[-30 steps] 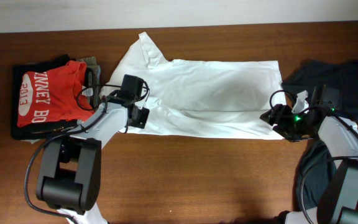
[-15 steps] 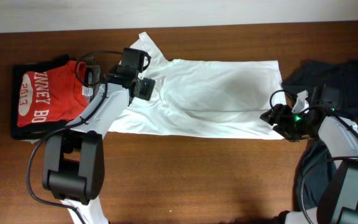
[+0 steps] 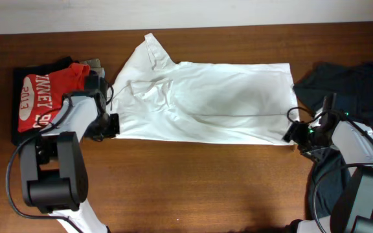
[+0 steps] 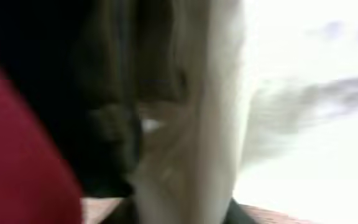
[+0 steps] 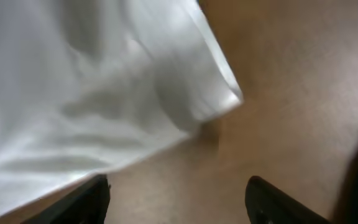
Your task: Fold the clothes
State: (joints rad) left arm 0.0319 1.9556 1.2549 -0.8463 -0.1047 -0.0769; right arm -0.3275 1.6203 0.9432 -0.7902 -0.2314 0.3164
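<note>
The left wrist view is a close blur of red, black and pale cloth, with two dark fingertips apart at the bottom edge. From overhead the left gripper (image 3: 109, 124) is a small dark shape at the near left corner of the white T-shirt (image 3: 219, 100), and I cannot tell whether it is pinching cloth. The right gripper (image 3: 294, 134) sits at the shirt's near right corner. Its wrist camera shows two dark fingertips (image 5: 92, 196) standing apart at the bottom edge, with bare table (image 5: 278, 93) between them and the shirt's corner just beyond, not gripped. The one white T-shirt lies flat across the middle of the table (image 3: 193, 188), long side running left to right, with one sleeve poking toward the far left. At the left end lies one red shirt (image 3: 47, 100) with white lettering, cut off by the left arm, on top of dark garments (image 3: 17, 134) whose number is hidden. At the right end more dark grey cloth (image 3: 348, 81) runs out of the picture. It is unclear whether that is one piece or several. Two arms are in view.
</note>
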